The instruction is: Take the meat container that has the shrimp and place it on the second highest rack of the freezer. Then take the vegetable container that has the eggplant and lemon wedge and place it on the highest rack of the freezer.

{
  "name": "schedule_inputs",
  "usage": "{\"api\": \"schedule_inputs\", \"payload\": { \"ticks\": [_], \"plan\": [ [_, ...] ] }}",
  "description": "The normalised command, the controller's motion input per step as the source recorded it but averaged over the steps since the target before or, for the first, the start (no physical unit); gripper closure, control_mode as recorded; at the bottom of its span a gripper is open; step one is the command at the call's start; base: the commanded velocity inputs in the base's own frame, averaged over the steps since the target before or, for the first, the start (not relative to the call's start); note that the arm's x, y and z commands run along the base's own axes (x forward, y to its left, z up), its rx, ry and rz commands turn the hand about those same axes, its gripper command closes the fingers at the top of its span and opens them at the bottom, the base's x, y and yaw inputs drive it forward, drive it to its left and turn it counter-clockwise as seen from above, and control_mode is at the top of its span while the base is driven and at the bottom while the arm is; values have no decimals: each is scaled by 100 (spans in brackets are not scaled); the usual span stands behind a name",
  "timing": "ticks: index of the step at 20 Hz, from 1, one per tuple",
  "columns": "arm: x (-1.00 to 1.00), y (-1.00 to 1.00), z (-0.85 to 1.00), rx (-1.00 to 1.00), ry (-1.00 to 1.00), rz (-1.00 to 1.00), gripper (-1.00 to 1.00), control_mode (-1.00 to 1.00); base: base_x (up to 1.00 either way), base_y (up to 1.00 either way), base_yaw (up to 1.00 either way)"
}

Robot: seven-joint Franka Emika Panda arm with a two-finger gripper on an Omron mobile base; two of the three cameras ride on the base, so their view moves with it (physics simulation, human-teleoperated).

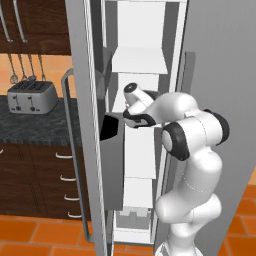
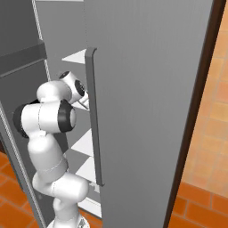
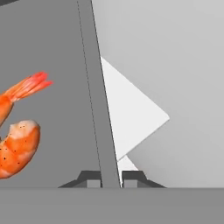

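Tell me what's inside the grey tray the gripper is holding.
In the hand view, the gripper is shut on the grey tray's rim. Inside lies an orange-red shrimp, partly cut off at the picture's edge. The rest of the tray floor is out of frame.

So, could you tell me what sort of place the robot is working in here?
A home kitchen, by the look of it: an open freezer with white shelves, a toaster on a dark counter, and utensils hanging above it.
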Motion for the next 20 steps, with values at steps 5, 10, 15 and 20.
{"api": "schedule_inputs", "payload": {
  "ticks": [5,10,15,20],
  "plan": [
    [39,0,-3,0,-5,-5,100,-100,0,0,0],
    [35,0,-19,0,0,-1,100,-100,0,0,0],
    [4,0,-13,0,0,0,100,-100,0,0,0],
    [0,0,0,0,0,0,-100,-100,0,0,0]
  ]
}}
